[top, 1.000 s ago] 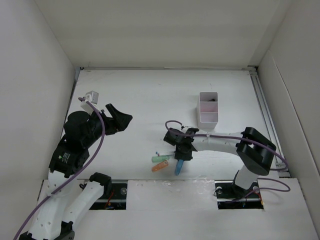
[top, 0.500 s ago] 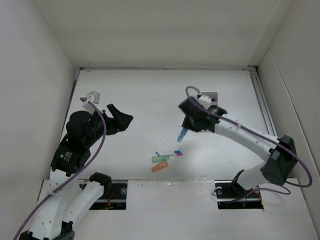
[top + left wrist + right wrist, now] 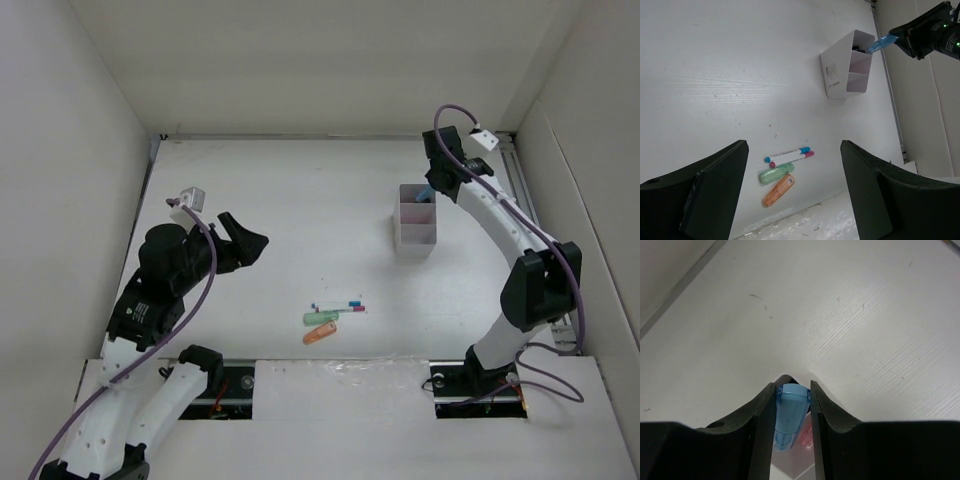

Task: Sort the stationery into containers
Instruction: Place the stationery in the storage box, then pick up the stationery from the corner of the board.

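Right claw (image 3: 792,390): upper right of the overhead view, clenched on a blue marker (image 3: 789,415). The marker is tilted, its lower end at the mouth of the white box's (image 3: 416,243) far compartment. The box stands upright on the desk (image 3: 280,190).

Left claw (image 3: 246,235): left of frame, above the desk, jaws spread, grasping nothing.

Loose on the desk, lower centre, well apart from the box:
- blue-tipped pen (image 3: 790,151) and pink-tipped pen (image 3: 792,158), side by side, thin
- green marker (image 3: 317,318) just below them
- orange marker (image 3: 320,333) just below the green one
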Robot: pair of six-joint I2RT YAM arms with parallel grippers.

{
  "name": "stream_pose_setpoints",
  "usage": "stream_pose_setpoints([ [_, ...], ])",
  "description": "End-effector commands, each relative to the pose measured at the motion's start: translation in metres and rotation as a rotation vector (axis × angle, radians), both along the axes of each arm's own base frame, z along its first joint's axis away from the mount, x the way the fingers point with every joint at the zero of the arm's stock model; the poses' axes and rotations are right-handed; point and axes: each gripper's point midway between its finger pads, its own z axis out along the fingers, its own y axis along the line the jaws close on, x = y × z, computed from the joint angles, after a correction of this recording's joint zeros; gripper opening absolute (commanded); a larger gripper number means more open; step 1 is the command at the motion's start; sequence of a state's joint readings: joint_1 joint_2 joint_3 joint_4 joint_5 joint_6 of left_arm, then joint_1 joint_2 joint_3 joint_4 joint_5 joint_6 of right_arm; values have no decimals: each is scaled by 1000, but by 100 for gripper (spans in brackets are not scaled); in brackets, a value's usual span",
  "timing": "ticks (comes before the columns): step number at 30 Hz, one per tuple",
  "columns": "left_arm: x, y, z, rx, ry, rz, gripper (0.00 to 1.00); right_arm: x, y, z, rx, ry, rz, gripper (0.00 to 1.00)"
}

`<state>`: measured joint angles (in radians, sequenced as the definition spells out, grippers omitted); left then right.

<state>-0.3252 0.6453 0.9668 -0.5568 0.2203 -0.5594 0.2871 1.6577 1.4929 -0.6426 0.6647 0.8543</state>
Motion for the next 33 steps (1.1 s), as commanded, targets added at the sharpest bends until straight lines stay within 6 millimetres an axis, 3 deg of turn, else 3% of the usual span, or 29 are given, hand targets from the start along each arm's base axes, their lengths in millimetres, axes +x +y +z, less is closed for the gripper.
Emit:
stream_pose_setpoints([
  [1, 3, -1, 4, -15, -27, 5, 72, 11, -12, 26, -42, -87, -50, 20],
  [6, 3, -1, 4, -15, -27, 5, 72, 0, -16, 4, -51, -58, -62, 20],
  [17, 5, -1, 3, -15, -27, 5, 72, -10, 9, -20, -32, -43, -40, 20],
  [20, 5, -1, 3, -15, -27, 5, 72, -9, 13, -21, -29, -40, -36, 33],
  [22, 5, -1, 3, -15, -27, 5, 72, -10, 18, -19, -29, -37, -25, 49],
  [25, 5, -1, 3, -15, -27, 5, 72, -13, 17, -16, -29, -38, -25, 62],
  [27, 5, -1, 3, -15, -27, 5, 72, -15, 14, -12, -35, -43, -31, 66],
  [31, 9, 4, 11, 3, -45, 32, 72, -32, 24, 6, -16, -60, 27, 63],
  [33, 9, 6, 15, 13, -56, 41, 72, -50, 57, 12, 48, -47, 182, 40],
])
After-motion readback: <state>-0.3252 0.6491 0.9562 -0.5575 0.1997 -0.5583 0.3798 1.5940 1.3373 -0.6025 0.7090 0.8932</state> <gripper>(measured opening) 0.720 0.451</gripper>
